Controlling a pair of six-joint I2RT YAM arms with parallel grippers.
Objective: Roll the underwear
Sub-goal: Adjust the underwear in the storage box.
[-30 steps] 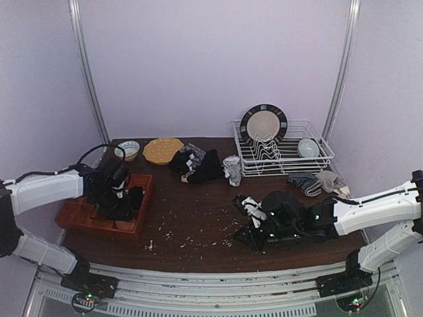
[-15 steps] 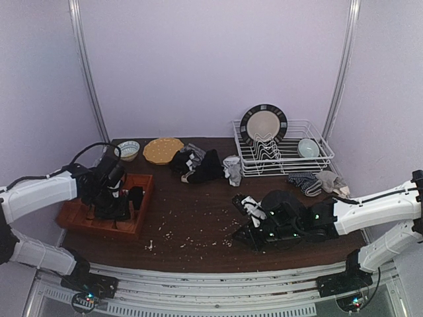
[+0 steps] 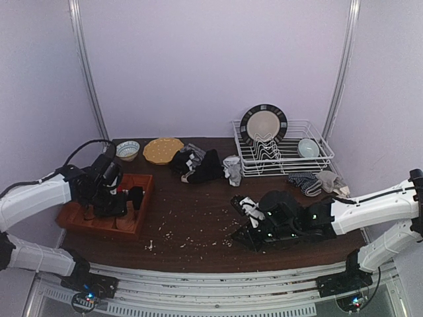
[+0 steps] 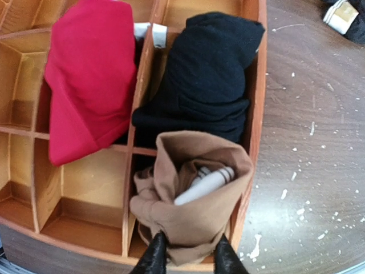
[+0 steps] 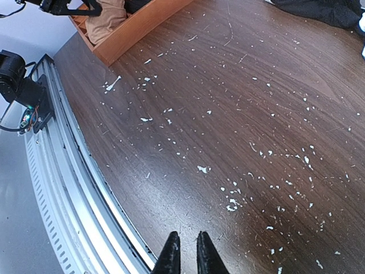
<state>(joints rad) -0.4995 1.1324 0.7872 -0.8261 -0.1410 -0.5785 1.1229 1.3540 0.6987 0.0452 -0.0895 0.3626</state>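
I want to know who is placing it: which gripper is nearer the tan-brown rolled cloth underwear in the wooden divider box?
Left. The left gripper straddles the near edge of the tan-brown rolled underwear; the right gripper hangs over the dark wooden table, far to its right.

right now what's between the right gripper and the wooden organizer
Only tabletop scattered with white crumbs lies between the right gripper and the wooden organizer, shown in the right wrist view.

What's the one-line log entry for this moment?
left gripper astride tan underwear in tray | right gripper shut, empty, over table
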